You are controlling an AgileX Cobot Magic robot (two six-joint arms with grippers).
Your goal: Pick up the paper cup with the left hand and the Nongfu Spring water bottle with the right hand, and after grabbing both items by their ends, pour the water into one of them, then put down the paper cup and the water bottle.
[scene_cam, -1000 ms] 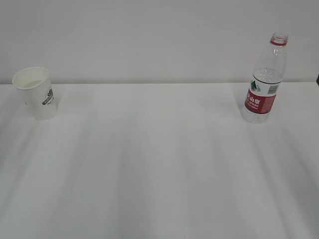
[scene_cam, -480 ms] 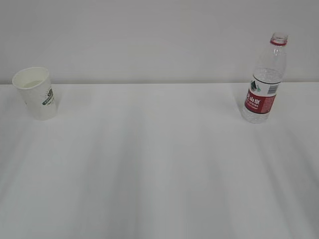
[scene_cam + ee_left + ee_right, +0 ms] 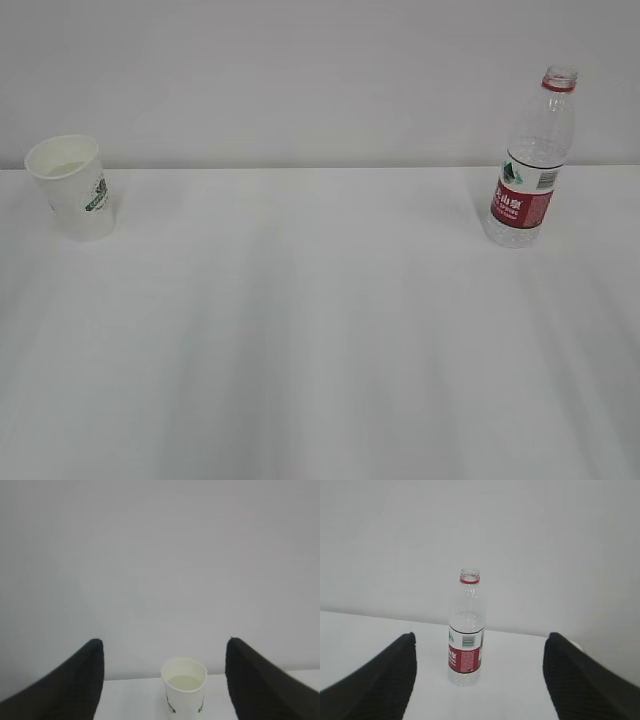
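Observation:
The white paper cup (image 3: 73, 187) stands upright at the back left of the white table, its logo facing right. In the left wrist view the cup (image 3: 184, 686) sits ahead of my left gripper (image 3: 164, 677), whose black jaws stand wide open and well short of it; pale liquid shows inside. The clear Nongfu Spring water bottle (image 3: 531, 160), capless with a red label, stands upright at the back right. In the right wrist view the bottle (image 3: 466, 630) stands ahead of my open right gripper (image 3: 479, 675), untouched. Neither gripper shows in the exterior view.
A plain white wall (image 3: 300, 70) rises right behind the table's far edge, close behind both objects. The white tabletop (image 3: 300, 330) stretches between and in front of cup and bottle.
In the exterior view the cup and the bottle stand where they stood a second ago. No arm has entered that view.

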